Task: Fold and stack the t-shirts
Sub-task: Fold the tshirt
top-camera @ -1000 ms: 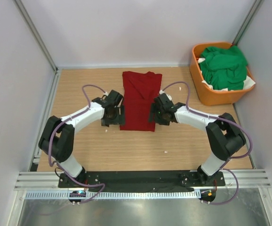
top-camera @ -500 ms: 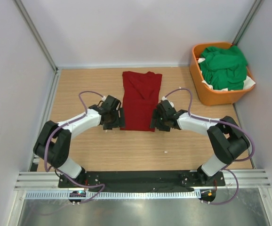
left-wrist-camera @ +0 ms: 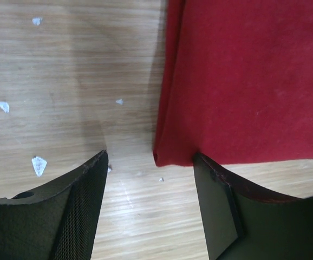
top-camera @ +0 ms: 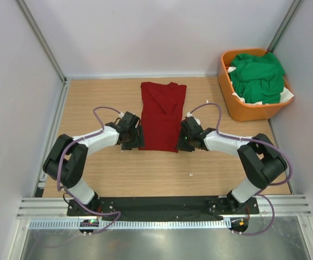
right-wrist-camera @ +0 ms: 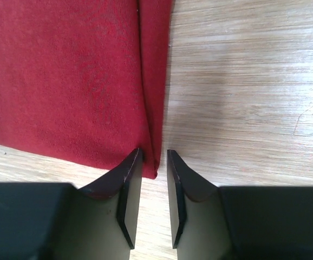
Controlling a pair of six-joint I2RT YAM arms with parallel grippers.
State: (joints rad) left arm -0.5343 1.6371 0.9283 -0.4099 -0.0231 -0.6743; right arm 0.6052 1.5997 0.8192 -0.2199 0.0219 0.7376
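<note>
Left gripper [left-wrist-camera: 150, 157] stands with jaws wide, straddling the near left corner of the dark red t-shirt [top-camera: 162, 114]. Right gripper [right-wrist-camera: 154, 153] has narrow jaws flanking the shirt's near right folded edge; whether they pinch it is unclear. The shirt lies flat, folded into a strip, mid-table [top-camera: 91, 97]. Green t-shirts [top-camera: 258, 76] fill the orange basket [top-camera: 237, 111] at far right.

Your wooden table [top-camera: 91, 103] carries a dark red t-shirt [top-camera: 162, 111], flat at the middle towards the far edge. An orange basket [top-camera: 237, 112] sits at its far right corner. Small white flecks [left-wrist-camera: 39, 164] dot the wood.
</note>
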